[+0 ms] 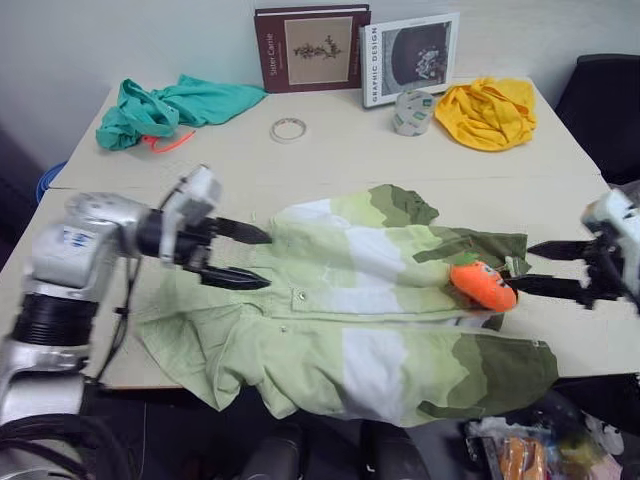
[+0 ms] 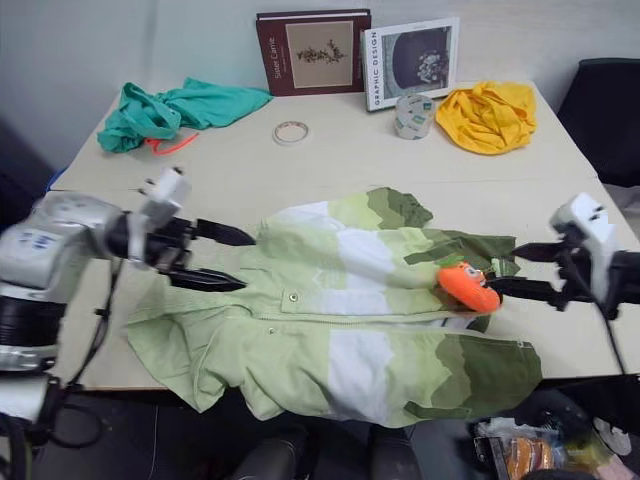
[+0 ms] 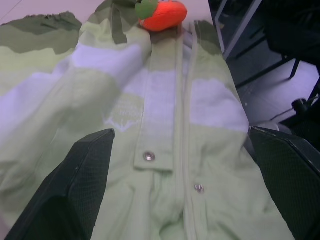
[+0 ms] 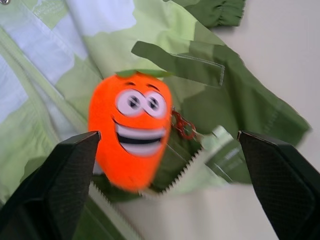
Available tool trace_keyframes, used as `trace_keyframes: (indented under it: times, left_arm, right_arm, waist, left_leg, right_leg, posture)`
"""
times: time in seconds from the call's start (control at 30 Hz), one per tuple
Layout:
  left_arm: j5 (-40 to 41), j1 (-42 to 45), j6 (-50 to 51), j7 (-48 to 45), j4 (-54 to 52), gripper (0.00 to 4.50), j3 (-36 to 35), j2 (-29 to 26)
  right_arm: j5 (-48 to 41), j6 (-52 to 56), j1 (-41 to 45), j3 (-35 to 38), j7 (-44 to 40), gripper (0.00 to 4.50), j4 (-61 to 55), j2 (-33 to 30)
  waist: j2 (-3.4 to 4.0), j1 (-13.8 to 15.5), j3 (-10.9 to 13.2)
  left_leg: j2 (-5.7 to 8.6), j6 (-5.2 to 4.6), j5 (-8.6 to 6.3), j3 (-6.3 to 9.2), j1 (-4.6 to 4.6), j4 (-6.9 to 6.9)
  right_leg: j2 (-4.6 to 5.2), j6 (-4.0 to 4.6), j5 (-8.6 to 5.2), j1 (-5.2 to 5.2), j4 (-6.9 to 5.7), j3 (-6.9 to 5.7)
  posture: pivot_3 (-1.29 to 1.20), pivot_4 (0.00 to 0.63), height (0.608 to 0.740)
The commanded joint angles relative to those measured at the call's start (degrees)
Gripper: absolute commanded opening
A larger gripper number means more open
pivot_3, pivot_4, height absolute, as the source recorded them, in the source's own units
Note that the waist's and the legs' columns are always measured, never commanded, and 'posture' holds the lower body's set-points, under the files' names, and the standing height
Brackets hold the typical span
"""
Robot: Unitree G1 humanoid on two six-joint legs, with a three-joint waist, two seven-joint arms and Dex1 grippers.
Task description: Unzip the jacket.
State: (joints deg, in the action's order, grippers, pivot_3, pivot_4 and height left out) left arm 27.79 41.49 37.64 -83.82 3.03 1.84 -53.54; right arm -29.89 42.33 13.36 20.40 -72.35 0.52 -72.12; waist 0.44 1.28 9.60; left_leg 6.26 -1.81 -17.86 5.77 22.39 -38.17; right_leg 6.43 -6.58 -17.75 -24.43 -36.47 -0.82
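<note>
Lime, white and olive jacket (image 1: 360, 310) lies flat.

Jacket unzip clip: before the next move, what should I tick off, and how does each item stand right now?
1. Jacket spread flat on the table: ok, though its lower edge hangs over the near side.
2. Left gripper open and empty at the jacket's end with the snaps: ok.
3. Right gripper open and empty: ok.
4. Orange carrot charm lying in front of the right gripper, ring attached: ok.
5. Zipper parted beside the charm: ok; how far the rest is zipped: cannot tell.
6. Tape rolls, books, teal cloth and yellow cloth apart from the jacket: ok.
</note>
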Motion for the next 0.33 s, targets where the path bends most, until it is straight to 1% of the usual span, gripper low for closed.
trace_keyframes:
  times: [0.03,0.1,0.17,0.2,0.27,0.33]
  left_arm:
    - [-0.56,-2.14,-5.19,-7.32,3.52,4.50,-3.87,-9.61]
    - [-0.11,-3.39,-7.68,-8.68,5.78,4.50,-4.47,-14.02]
    - [1.27,-5.91,-12.06,-8.68,8.46,4.50,-4.84,-19.34]
    - [1.50,-6.66,-13.72,-8.68,9.43,4.50,-4.69,-21.05]
    - [0.80,-8.51,-19.56,-8.68,11.99,4.50,-2.81,-24.48]
    - [-0.98,-8.45,-24.24,-8.68,14.72,4.50,-1.84,-24.85]
  right_arm:
    - [1.18,-2.38,-7.44,12.76,-11.93,4.47,2.66,-5.71]
    - [2.27,-2.33,-12.03,18.77,-17.52,4.47,4.05,-7.20]
    - [1.22,-2.46,-19.41,25.93,-19.87,4.47,4.31,-8.12]
    - [0.62,-2.62,-21.99,28.20,-20.15,4.47,4.27,-8.36]
    - [-0.19,-2.91,-24.17,30.56,-20.15,4.47,3.96,-8.12]
    - [-0.45,-2.64,-23.43,30.83,-20.00,4.47,3.72,-7.45]
  waist:
    - [-0.02,0.05,0.06]
    - [-0.06,0.02,0.10]
    - [-0.06,0.00,0.10]
    - [-0.07,0.00,0.11]
    - [-0.06,-0.02,0.11]
    - [-0.05,-0.08,0.12]
  left_leg:
    - [-0.03,0.04,0.02,-0.01,-0.01,0.02]
    - [-0.08,0.09,0.05,-0.02,-0.03,0.07]
    - [-0.08,0.09,0.06,-0.04,-0.08,0.11]
    - [-0.09,0.08,0.05,-0.06,-0.12,0.16]
    - [-0.08,0.04,0.02,-0.06,-0.21,0.22]
    - [-0.08,0.03,0.01,-0.10,-0.22,0.23]
  right_leg:
    - [-0.02,0.01,0.00,0.01,0.01,-0.01]
    - [-0.07,0.02,-0.01,0.00,0.00,0.00]
    - [-0.08,0.04,-0.02,0.02,0.00,0.06]
    - [-0.07,0.05,-0.03,0.04,0.02,0.11]
    - [-0.04,0.08,-0.05,0.10,0.06,0.15]
    - [-0.02,0.08,-0.05,0.09,0.06,0.20]
  posture:
    - [0.00,0.150,0.740]
    - [0.00,0.150,0.740]
    - [0.00,0.150,0.740]
    - [0.00,0.150,0.740]
    - [0.00,0.150,0.740]
    - [0.00,0.150,0.740]
